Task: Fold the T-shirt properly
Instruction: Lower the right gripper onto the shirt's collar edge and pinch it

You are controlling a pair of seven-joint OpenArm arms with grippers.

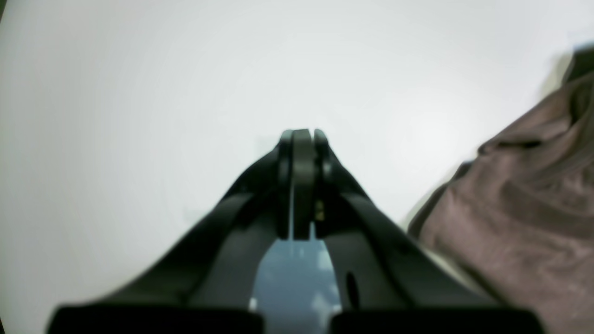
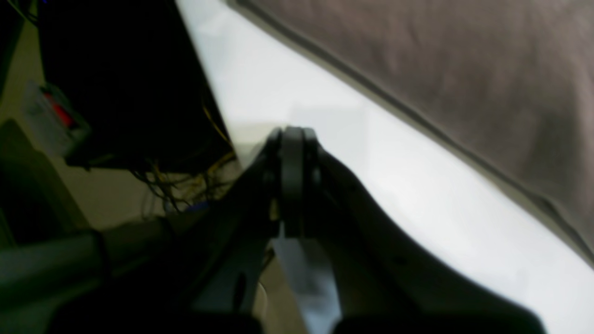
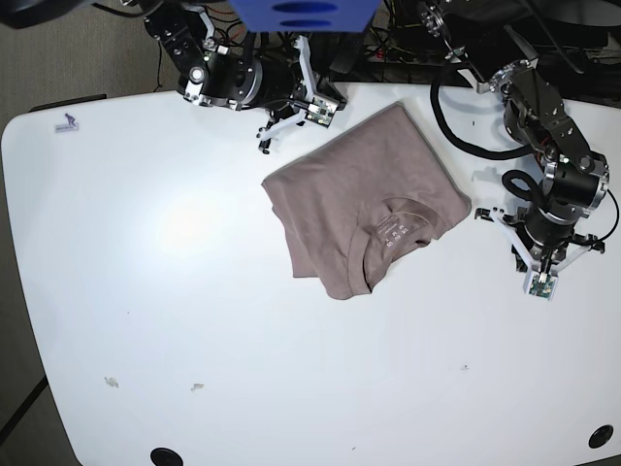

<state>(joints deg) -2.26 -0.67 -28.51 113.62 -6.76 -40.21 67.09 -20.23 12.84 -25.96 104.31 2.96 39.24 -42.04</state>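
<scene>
You have a white, glossy table with rounded corners [image 3: 146, 291], and on its far half lies the dusty mauve short-sleeved T-shirt [image 3: 364, 194], in a rumpled bundle with the neck label facing up. Near your front edge sit two small pale scraps [image 3: 112, 382].

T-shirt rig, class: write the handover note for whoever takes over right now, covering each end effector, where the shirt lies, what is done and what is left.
Left end effector: shut, holding nothing, over bare table beside the shirt.
Right end effector: shut, holding nothing, near the table's edge, apart from the shirt.
T-shirt: lies on the white table between the arms, in a rumpled, uneven bundle, neck label showing on top.
Done: shirt is released, but not properly folded yet.
Left: spread the shirt out and fold it properly.
</scene>
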